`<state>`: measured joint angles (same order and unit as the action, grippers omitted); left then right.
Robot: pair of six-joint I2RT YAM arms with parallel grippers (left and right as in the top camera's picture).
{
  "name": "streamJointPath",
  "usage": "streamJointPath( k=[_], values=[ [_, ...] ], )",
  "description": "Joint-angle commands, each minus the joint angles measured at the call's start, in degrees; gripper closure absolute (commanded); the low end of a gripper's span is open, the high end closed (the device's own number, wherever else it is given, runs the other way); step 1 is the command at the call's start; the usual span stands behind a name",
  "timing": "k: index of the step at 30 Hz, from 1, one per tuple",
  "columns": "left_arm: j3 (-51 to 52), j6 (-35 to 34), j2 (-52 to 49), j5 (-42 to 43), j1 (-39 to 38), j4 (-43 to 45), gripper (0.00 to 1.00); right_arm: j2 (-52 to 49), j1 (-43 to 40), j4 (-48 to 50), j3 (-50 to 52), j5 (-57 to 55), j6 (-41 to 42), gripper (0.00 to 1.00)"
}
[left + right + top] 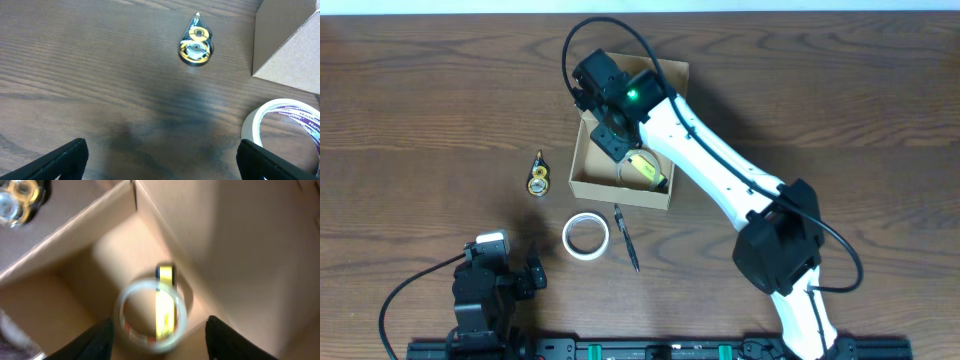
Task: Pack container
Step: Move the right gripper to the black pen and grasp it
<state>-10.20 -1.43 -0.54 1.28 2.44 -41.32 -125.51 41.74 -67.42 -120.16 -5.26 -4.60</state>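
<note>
The container is a tan cardboard box (pixel 618 192) at the table's middle, its flap lid open at the far side. My right gripper (pixel 613 135) hangs over the inside of the box, open (pixel 160 345). Below it a clear tape roll (pixel 150 314) and a yellow item (pixel 165 297) lie on the box floor (pixel 240 240); the view is blurred. They also show in the overhead view (pixel 645 170). My left gripper (pixel 505 282) is open and empty near the front left (pixel 162 162).
A white tape roll (pixel 586 237) and a black pen (pixel 626 238) lie just in front of the box. A small yellow tape dispenser (pixel 537 178) lies left of it. In the left wrist view the dispenser (pixel 196 44), box corner (pixel 285 45) and white roll (pixel 285 125) show.
</note>
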Motion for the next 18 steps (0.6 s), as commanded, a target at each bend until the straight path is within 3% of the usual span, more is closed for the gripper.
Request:
streamJointPath(
  k=[1,7,12,18],
  values=[
    [0.96,0.63,0.24,-0.24,-0.22,-0.39,0.05,2.19,0.15,-5.53,-4.33,-0.50,1.16,0.37],
    [0.96,0.63,0.24,-0.24,-0.22,-0.39,0.05,8.66,1.44,-17.25,-4.57,1.64,6.95,0.32],
    [0.96,0.63,0.24,-0.24,-0.22,-0.39,0.05,15.04,2.73,-19.98,0.15,1.64,7.34,0.32],
    [0.96,0.63,0.24,-0.24,-0.22,-0.39,0.05,27.82,5.22,-11.85,20.87,2.45,8.13,0.30]
  ],
)
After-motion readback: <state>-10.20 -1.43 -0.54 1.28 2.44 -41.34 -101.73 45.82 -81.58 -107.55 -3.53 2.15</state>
